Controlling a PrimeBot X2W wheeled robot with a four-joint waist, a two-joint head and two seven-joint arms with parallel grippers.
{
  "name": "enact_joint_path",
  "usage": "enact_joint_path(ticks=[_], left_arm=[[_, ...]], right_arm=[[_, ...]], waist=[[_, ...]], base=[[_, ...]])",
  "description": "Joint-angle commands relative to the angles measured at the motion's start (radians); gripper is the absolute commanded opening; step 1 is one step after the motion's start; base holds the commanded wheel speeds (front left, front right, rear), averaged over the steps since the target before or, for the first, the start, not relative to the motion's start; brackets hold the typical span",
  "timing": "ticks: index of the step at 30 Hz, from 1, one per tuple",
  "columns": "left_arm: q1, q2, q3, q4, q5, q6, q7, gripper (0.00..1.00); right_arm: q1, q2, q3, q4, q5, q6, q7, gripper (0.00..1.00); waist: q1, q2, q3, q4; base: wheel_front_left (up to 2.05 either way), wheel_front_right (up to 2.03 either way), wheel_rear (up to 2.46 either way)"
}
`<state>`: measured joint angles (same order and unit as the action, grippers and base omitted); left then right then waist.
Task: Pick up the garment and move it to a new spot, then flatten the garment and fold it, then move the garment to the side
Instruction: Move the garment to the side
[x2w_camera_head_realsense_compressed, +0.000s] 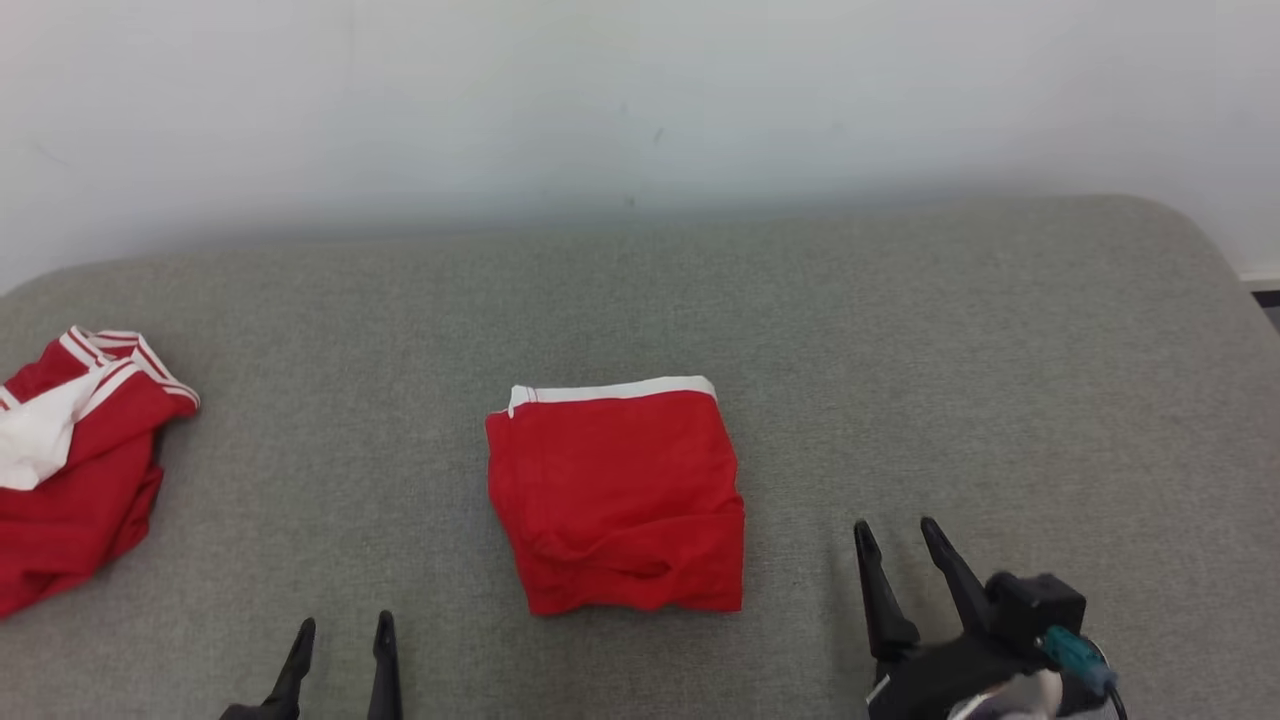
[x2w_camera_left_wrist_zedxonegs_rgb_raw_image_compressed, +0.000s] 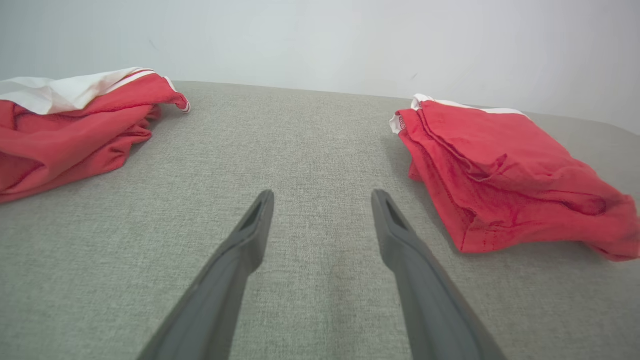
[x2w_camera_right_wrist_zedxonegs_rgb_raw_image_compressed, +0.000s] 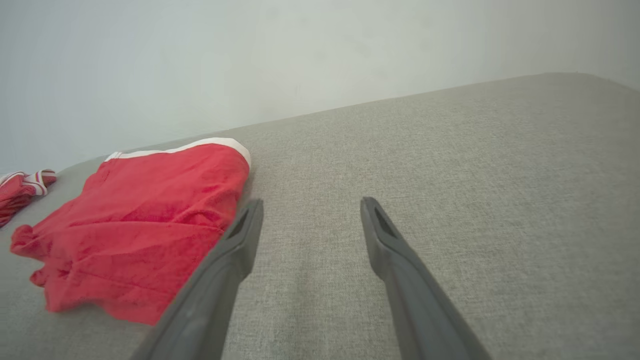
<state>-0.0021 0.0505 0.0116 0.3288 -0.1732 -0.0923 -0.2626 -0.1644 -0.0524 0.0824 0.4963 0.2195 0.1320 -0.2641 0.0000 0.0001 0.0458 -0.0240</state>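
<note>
Surface: a grey padded fabric top (x2w_camera_head_realsense_compressed: 900, 330) against a pale wall carries everything.
Folded piece: a red, white-edged square (x2w_camera_head_realsense_compressed: 620, 500) lies folded in the middle of the surface. It is the garment of the job at hand, its near edge still a bit rumpled.
Heap: another garment (x2w_camera_head_realsense_compressed: 70, 500) is a crumpled red heap at the far left, with a white sleeve and red-and-white striped trim on top, well apart from the folded piece.
Right gripper: the right gripper (x2w_camera_head_realsense_compressed: 895, 525) is near, just right of the folded piece, with its jaws spread wide and nothing between them.
Left gripper: the left gripper (x2w_camera_head_realsense_compressed: 346, 622) is at the near edge, between the heap and the folded piece, also spread wide and empty.
Step in hand: judging by the folded piece, this is a late step, tidying the fold or moving it aside.
Next move: the right arm likely has to move left to the folded piece and close on its near right part.
Writing: none can be read. The heap's folds show no lettering, number or label, and the folded piece shows plain red.
</note>
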Motion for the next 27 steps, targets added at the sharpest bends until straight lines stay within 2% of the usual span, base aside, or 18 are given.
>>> enact_joint_path(ticks=[1, 6, 11, 16, 23, 24, 25, 26, 27], left_arm=[[-0.014, 0.000, -0.010, -0.005, -0.002, 0.003, -0.003, 1.00], [-0.043, 0.000, -0.042, -0.006, -0.003, 0.003, -0.003, 1.00], [-0.062, 0.000, -0.061, -0.006, -0.008, 0.004, -0.003, 1.00], [-0.080, 0.000, -0.090, -0.002, -0.021, 0.011, -0.003, 1.00], [-0.074, 0.000, -0.096, -0.009, -0.031, 0.021, -0.003, 1.00], [-0.070, 0.000, -0.093, -0.011, -0.033, 0.023, -0.003, 1.00], [-0.069, 0.000, -0.092, -0.012, -0.035, 0.024, -0.003, 1.00], [-0.070, 0.000, -0.091, -0.011, -0.036, 0.025, -0.003, 1.00], [-0.073, 0.000, -0.092, -0.010, -0.037, 0.026, -0.003, 1.00]], right_arm=[[-0.026, 0.002, 0.014, 0.007, 0.028, -0.003, 0.000, 1.00], [-0.118, 0.002, 0.071, 0.062, 0.144, -0.003, 0.000, 1.00], [-0.196, 0.002, 0.113, 0.138, 0.205, -0.003, 0.000, 1.00], [-0.271, 0.002, 0.184, 0.268, 0.294, -0.003, 0.002, 1.00], [-0.297, 0.003, 0.295, 0.394, 0.382, -0.003, 0.004, 1.00], [-0.310, 0.004, 0.317, 0.407, 0.389, -0.002, 0.005, 0.74], [-0.316, 0.004, 0.325, 0.413, 0.383, -0.002, 0.005, 0.07], [-0.323, 0.005, 0.329, 0.418, 0.373, -0.002, 0.004, 0.00], [-0.328, 0.005, 0.325, 0.419, 0.370, -0.002, 0.004, 0.00]], waist=[[0.0000, -0.0001, 0.036, 0.030], [0.0000, -0.0001, 0.084, 0.073], [0.0000, -0.0001, 0.111, 0.106], [0.0000, -0.0001, 0.127, 0.143], [0.0000, -0.0001, 0.128, 0.156], [0.0000, -0.0001, 0.131, 0.153], [0.0000, -0.0001, 0.132, 0.151], [0.0000, -0.0001, 0.133, 0.149], [0.0000, -0.0001, 0.134, 0.148]], base=[[0.00, 0.00, 0.00], [0.00, 0.00, 0.00], [0.00, 0.00, 0.00], [0.00, 0.00, 0.00], [0.00, 0.00, 0.00], [0.00, 0.00, 0.00], [0.00, 0.00, 0.00], [0.00, 0.00, 0.00], [0.00, 0.00, 0.00]])
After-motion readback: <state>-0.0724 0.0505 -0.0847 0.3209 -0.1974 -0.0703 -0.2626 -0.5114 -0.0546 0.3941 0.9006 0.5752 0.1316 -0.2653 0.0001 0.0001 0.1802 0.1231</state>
